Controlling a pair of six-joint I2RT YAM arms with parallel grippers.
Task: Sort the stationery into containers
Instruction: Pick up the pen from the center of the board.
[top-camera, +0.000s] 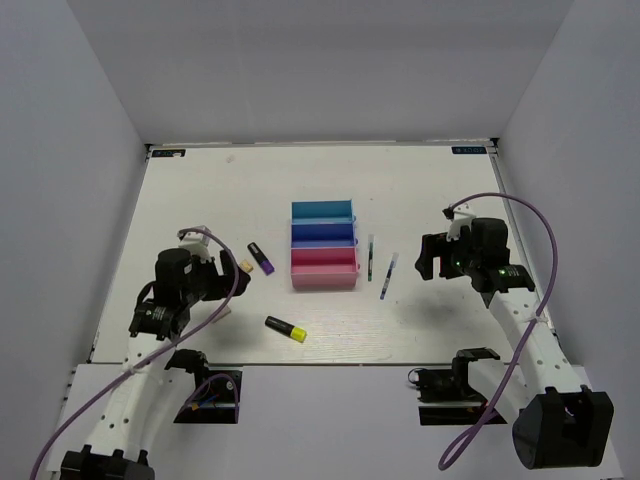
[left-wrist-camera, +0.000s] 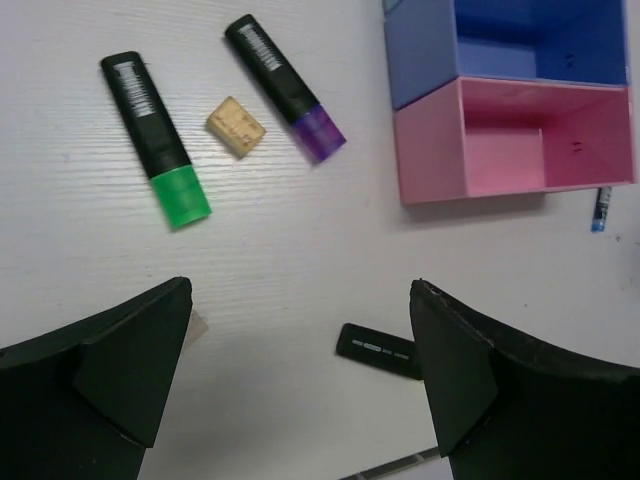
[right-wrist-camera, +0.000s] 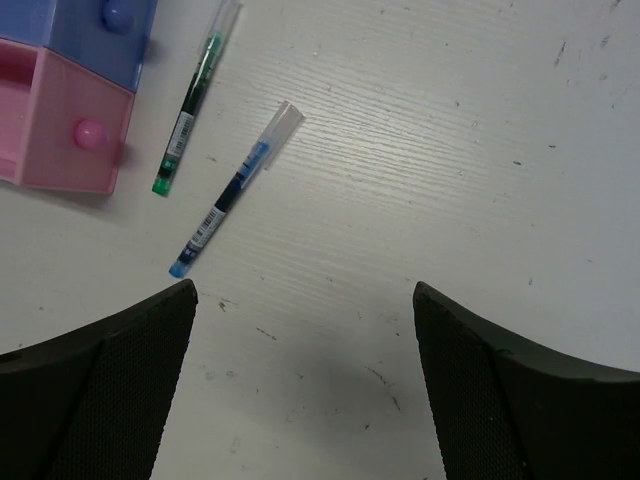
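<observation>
Three joined bins stand mid-table: teal, blue and pink. The pink bin looks empty inside. A purple-ended highlighter and a beige eraser lie left of the bins. A yellow-ended highlighter lies nearer the front. The left wrist view shows a green-ended highlighter, the eraser and the purple highlighter. A green pen and a blue pen lie right of the bins. My left gripper is open above bare table. My right gripper is open, right of the pens.
A pale beige corner peeks out beside my left finger; I cannot tell what it is. The yellow highlighter's black body lies by my left gripper's right finger. White walls enclose the table on three sides.
</observation>
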